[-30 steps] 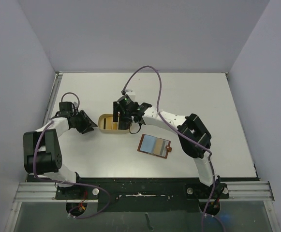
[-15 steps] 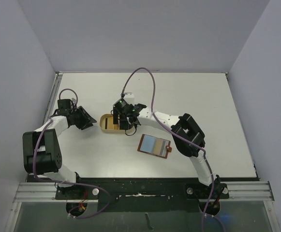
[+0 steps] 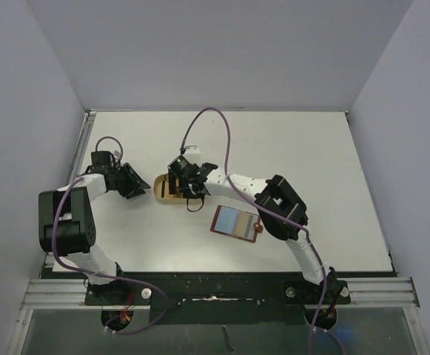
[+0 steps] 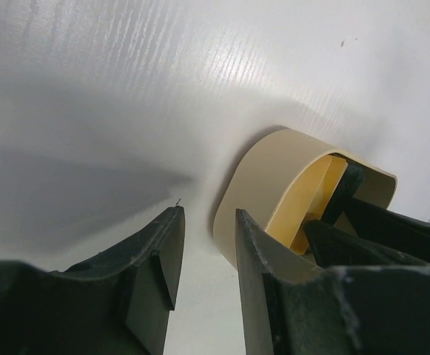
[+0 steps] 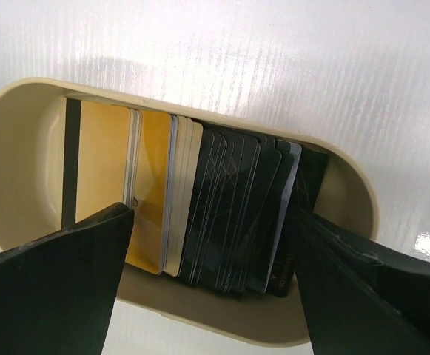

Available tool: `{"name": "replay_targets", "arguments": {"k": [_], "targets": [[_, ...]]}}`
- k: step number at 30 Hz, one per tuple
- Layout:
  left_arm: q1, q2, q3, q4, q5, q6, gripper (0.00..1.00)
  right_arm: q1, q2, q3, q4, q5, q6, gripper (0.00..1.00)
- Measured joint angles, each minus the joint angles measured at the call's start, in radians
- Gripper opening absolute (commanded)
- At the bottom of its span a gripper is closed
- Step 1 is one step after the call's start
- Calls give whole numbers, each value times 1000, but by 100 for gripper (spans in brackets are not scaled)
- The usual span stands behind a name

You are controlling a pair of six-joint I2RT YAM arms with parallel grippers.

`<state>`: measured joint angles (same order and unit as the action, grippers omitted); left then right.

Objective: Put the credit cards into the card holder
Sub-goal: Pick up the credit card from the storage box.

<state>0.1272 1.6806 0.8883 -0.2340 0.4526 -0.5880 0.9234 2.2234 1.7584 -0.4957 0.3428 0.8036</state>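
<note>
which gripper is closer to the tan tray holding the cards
Right. The right gripper hangs open over the tan tray, straddling the credit cards; the left gripper sits just off the tray's left end.

A fine ribbed grain is shown by the white table (image 4: pixel 126 66), with soft glossy highlights thrown across it. The tan oblong round-ended plastic tray (image 5: pixel 11 155) is seen as smooth and matt. A faint sheen and thin line pattern are carried by the dark thin plastic cards (image 5: pixel 233 211); the yellow-tan thin plastic cards (image 5: pixel 152 192) are smooth and slightly glossy. The fingers (image 4: pixel 152 288) of the left claw (image 4: pixel 209 229) are formed in black matt plastic, scuffed pale at the edges, as are those of the right claw (image 5: pixel 211 222). The small brown leather bifold card holder (image 3: pixel 236 222) is seen as matt.
</note>
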Motion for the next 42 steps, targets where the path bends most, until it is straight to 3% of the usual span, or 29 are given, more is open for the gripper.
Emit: {"name": "replay_targets", "arguments": {"k": [19, 32, 42], "targets": [[-13, 40, 0, 9, 53, 17, 31, -66, -30, -162, 377, -305, 71, 80], [-23, 44, 0, 14, 54, 16, 31, -74, -30, -201, 476, -426, 113, 70], [-32, 44, 0, 14, 55, 16, 31, -78, -30, -200, 449, -412, 119, 55]]}}
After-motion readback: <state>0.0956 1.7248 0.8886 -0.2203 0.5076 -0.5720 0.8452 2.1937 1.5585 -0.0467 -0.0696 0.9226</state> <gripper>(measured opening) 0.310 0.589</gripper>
